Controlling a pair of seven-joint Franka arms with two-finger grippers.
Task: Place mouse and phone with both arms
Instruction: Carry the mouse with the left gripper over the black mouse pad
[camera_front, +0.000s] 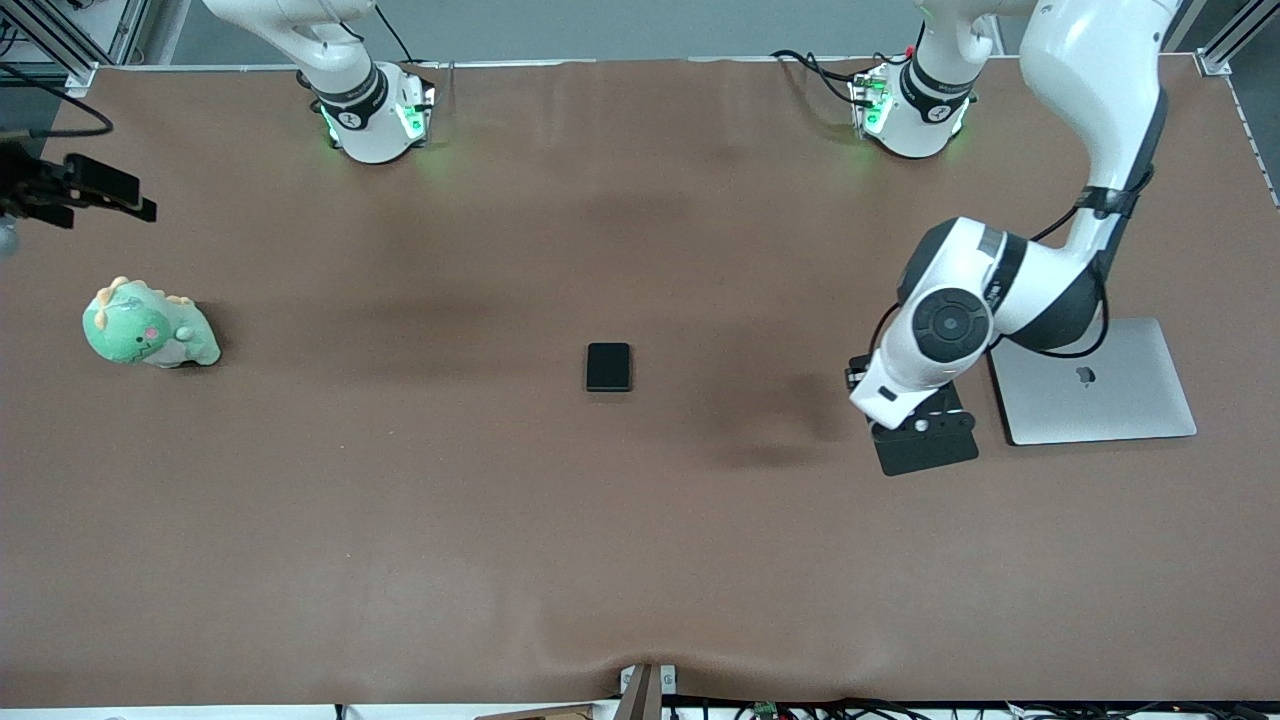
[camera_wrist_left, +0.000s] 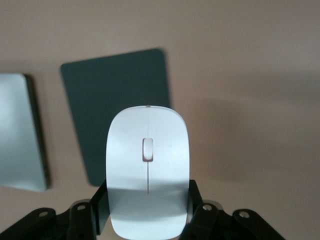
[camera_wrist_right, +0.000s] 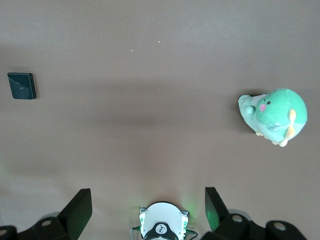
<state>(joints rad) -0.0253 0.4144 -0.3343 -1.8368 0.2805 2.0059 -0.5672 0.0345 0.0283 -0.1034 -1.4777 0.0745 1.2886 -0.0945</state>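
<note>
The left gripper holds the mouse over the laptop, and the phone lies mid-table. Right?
Not quite. The left gripper holds the mouse over the black mouse pad, not the laptop beside it; the left wrist view shows this. The phone does lie mid-table.

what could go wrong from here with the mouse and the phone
The left gripper holds the mouse by its sides near one end, above the mouse pad; the glossy shell could slip out. The laptop lies right beside the pad, so a crooked drop could hit it. The right gripper, open, is high near the plush, apart from the phone.
</note>
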